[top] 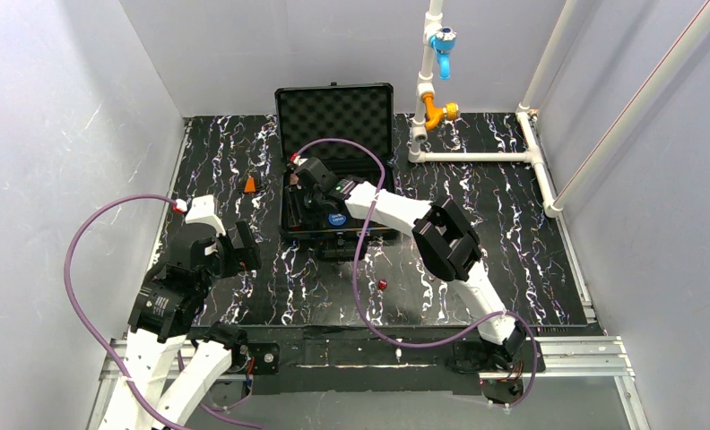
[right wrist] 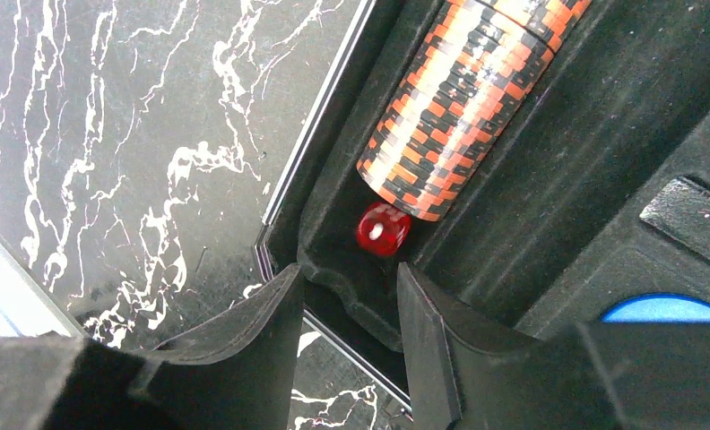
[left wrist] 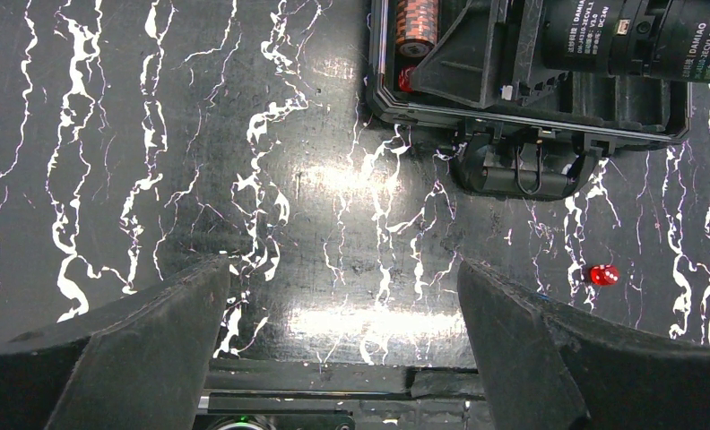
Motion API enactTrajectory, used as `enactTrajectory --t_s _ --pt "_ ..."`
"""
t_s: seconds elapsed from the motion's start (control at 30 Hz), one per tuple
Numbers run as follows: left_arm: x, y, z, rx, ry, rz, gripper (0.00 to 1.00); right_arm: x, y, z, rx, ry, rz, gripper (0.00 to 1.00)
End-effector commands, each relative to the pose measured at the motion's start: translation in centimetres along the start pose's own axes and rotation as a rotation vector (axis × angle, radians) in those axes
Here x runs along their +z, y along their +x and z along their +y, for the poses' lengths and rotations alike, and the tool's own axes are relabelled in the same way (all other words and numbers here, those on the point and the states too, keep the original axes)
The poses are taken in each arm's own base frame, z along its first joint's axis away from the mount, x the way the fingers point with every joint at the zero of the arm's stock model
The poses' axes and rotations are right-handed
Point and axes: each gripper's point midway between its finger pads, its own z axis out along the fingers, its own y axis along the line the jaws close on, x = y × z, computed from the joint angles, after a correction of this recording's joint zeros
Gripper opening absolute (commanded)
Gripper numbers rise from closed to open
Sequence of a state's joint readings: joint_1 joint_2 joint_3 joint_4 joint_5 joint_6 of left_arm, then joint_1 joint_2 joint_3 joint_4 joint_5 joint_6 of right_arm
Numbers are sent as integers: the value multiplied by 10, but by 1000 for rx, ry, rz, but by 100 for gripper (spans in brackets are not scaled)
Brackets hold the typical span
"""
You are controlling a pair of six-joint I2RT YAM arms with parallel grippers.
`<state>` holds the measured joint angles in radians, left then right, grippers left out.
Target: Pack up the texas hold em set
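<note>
The black briefcase [top: 333,107] stands open at the back of the mat, foam lid upright. My right gripper [right wrist: 350,278] hovers over the tray's near-left corner, open, with nothing between its fingers. Just beyond its tips a red die [right wrist: 383,227] lies in the slot, against the end of a copper-brown chip stack [right wrist: 459,98]. A blue disc [right wrist: 665,310] shows at the front middle of the tray. A second red die [top: 382,285] lies on the mat in front of the case, also seen as the die [left wrist: 603,275] in the left wrist view. My left gripper [left wrist: 344,296] is open above bare mat, left of that die.
A small orange cone [top: 250,184] stands left of the case. White pipework [top: 477,156] with a blue valve runs along the back right. The case's front latch [left wrist: 517,170] juts toward the arms. A purple cable [top: 360,269] drapes over the mat.
</note>
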<state>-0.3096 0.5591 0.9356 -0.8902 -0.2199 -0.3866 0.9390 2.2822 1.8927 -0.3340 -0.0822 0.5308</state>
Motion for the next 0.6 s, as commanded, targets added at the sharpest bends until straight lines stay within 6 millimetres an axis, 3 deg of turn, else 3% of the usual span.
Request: enactTrajectory --t_s 0.0,0.3,0.57 --pt "2 2 1 10 -3 13 98 -19 -33 20 -50 -53 -78 51" --pt "3 1 0 8 0 17 98 -84 -50 24 -160 -4 -133 56" --pt "3 2 -1 8 6 19 98 -146 -38 4 -211 91 -168 76"
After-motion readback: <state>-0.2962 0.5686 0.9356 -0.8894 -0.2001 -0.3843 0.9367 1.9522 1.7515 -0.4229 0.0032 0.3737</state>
